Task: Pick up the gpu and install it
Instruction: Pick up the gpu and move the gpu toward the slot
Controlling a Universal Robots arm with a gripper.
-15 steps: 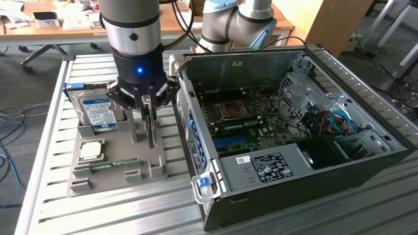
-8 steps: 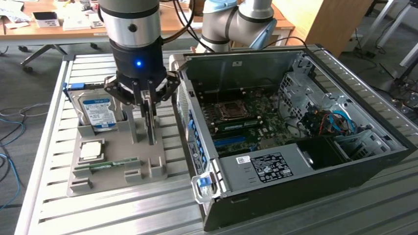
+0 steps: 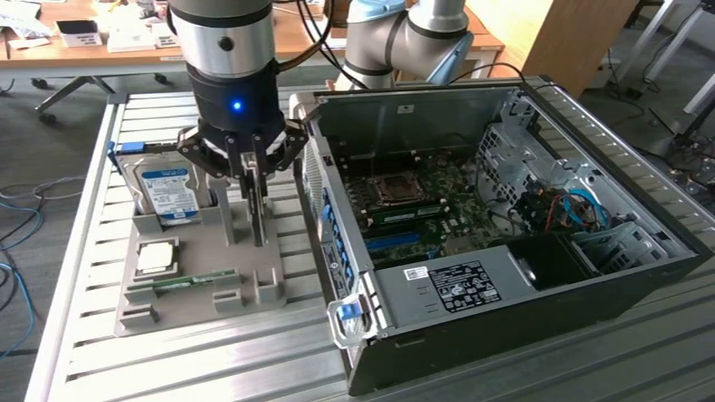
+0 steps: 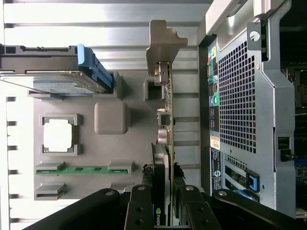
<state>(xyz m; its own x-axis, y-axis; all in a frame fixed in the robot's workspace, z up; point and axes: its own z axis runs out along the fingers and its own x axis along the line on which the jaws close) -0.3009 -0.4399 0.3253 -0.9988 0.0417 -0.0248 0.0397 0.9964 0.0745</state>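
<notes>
Grey moulded tray sat on the slatted metal table, with bare slats along its edge at the exterior view's left. Going from the back of the tray toward the exterior camera: hard drive stood upright, CPU lay flat in its pocket, and the green memory stick lay in its slot just beside it. The gpu stood on edge at the tray's side nearest the PC. It was a thin card with a black shroud on one face, a brownish board on the other and a silver bracket at the far end. The gripper was straight above it, fingers either side and pressed on both faces, so clamped on the card. Couldn't tell if the card's lower edge had left the tray. Clearance was tight: only a narrow strip of slats lay between the card and the case's perforated rear panel. Further right, the PC case lay on its side, open face up, with the motherboard exposed and clear room above it.
</notes>
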